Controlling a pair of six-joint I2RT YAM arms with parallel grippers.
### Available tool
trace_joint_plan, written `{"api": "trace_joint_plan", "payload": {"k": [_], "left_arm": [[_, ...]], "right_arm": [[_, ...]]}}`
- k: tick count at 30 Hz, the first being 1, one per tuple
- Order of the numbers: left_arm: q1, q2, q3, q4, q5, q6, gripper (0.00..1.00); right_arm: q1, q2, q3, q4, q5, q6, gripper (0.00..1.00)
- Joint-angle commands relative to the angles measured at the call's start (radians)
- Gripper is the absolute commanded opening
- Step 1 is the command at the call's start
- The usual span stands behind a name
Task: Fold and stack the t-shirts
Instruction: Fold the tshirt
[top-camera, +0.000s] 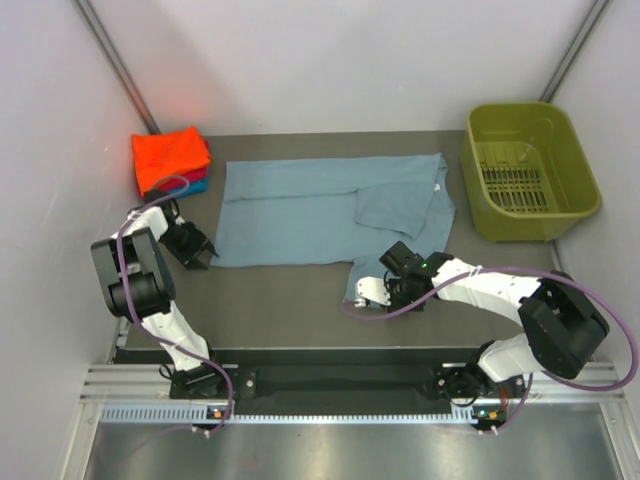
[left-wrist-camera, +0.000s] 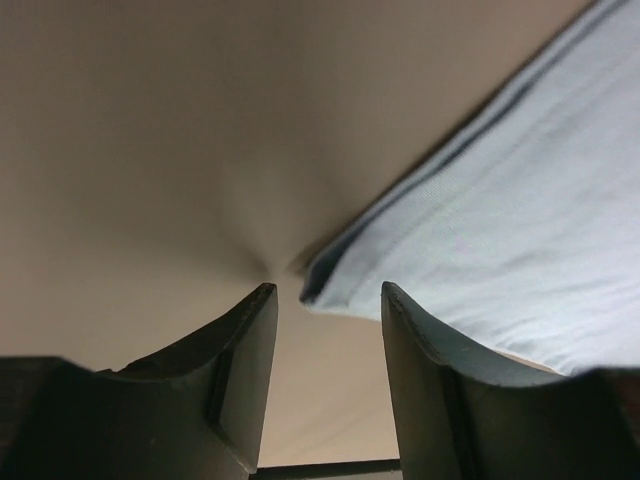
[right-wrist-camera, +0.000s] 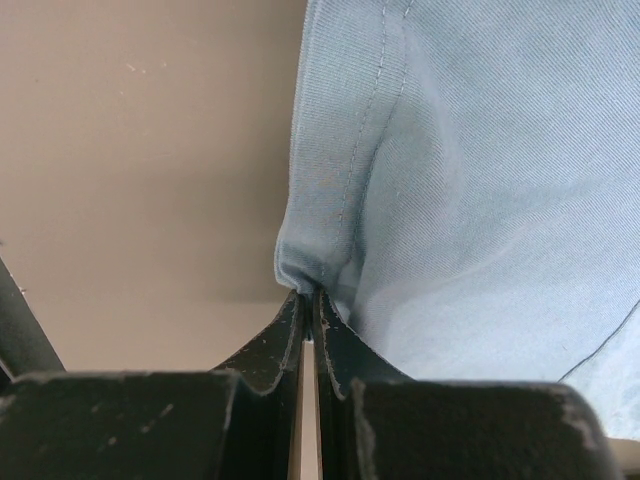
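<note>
Cloth covers the middle of the table (top-camera: 290, 310): the grey-blue t-shirt (top-camera: 300, 210) lies flat, its long axis running from 9 to 3 o'clock. One sleeve is folded in over the body at the 3 o'clock end, and a flap trails toward 6 o'clock. The olive basket (top-camera: 520, 225) stands at 2 o'clock. The folded orange shirt (top-camera: 170, 155) sits at 10 o'clock on top of red and teal ones.

The right gripper (top-camera: 372, 292) is clenched on the flap's stitched edge. The left gripper (top-camera: 198, 252) is released, jaws apart and not yet on cloth. The shirt's near 9 o'clock corner lies just ahead of its fingertips, toward 1 o'clock in the wrist view, and that corner is the left arm's to take.
</note>
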Motion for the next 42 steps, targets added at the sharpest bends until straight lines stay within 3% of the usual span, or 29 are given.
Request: {"api": "trace_joint_plan", "payload": {"k": [1,6,9,10,16,26,33,42], "left_arm": [[0.000,0.046,-0.004,0.020,0.008,-0.004,0.50],[0.002,0.065,0.002,0.021,0.005,0.001,0.46],[0.000,0.057,-0.001,0.026,0.011,-0.001,0.18],[0.002,0.053,-0.001,0.023,0.011,0.001,0.00],[0.000,-0.010,0.006,0.000,0.049,0.025,0.00],[-0.016,-0.064,0.173,-0.029,0.222,0.104,0.00],[-0.116,0.037,0.366,0.004,0.271,0.183,0.00],[-0.135,0.207,0.656,-0.035,0.258,0.220,0.00]], "right_arm": [[-0.015,0.002,0.036,0.028,0.012,0.001,0.00],[-0.027,0.002,0.036,0.031,0.016,-0.001,0.00],[-0.032,-0.002,0.036,0.032,0.018,0.001,0.00],[-0.035,-0.002,0.036,0.036,0.021,0.002,0.00],[-0.099,-0.025,0.070,0.068,0.041,0.076,0.00],[-0.317,-0.064,0.350,0.109,0.013,0.219,0.00],[-0.343,-0.053,0.450,0.210,0.036,0.237,0.00],[-0.412,0.059,0.567,0.315,0.062,0.240,0.00]]}}
